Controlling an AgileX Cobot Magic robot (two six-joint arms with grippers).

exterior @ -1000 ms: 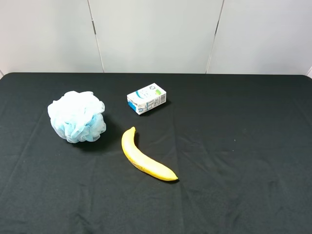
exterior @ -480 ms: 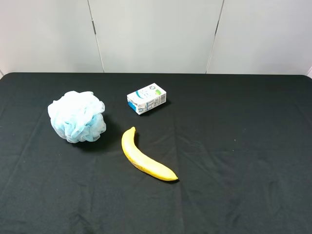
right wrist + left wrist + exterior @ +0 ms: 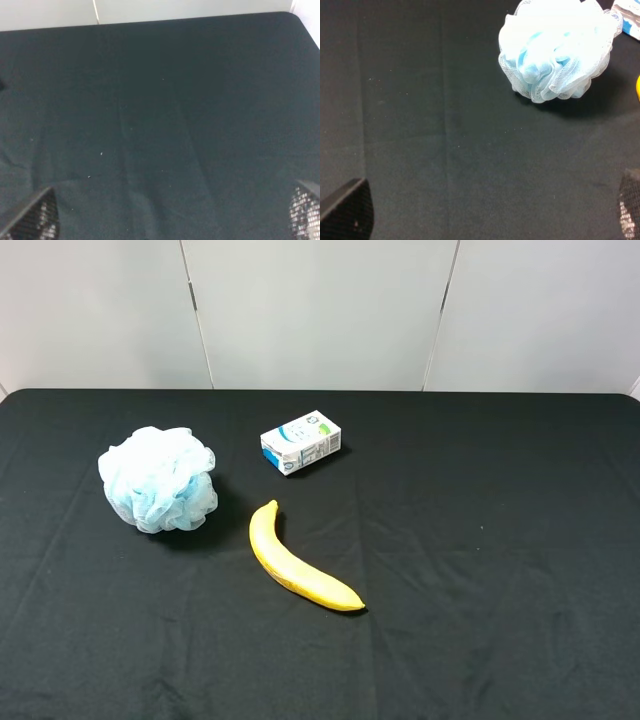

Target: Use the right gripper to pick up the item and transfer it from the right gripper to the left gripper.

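A big black surface fills the view from up high. It is covered with a dark cloth that has a few soft folds in it. A pale wall stands behind it.

The item is a fluffy ball of light-blue and white netting. It sits on the left part of the surface, resting on the cloth with nothing touching it. A small white-and-blue carton lies near the middle, toward the back, and is apart from the fluffy ball. A yellow banana lies in front of the carton, curved, with one tip pointing back and the other pointing to the right. The banana is near the fluffy ball but does not touch it.

No arm shows in the view from up high.

In the left wrist view, the left hand is wide open, with only the tips of its two black fingers peeking in at the corners. It holds nothing. The fluffy ball sits well ahead of it, with bare cloth in between.

In the right wrist view, the right hand is wide open too. Its two fingertips have a mesh pattern and show at the corners. It holds nothing, and only bare black cloth lies ahead of it.
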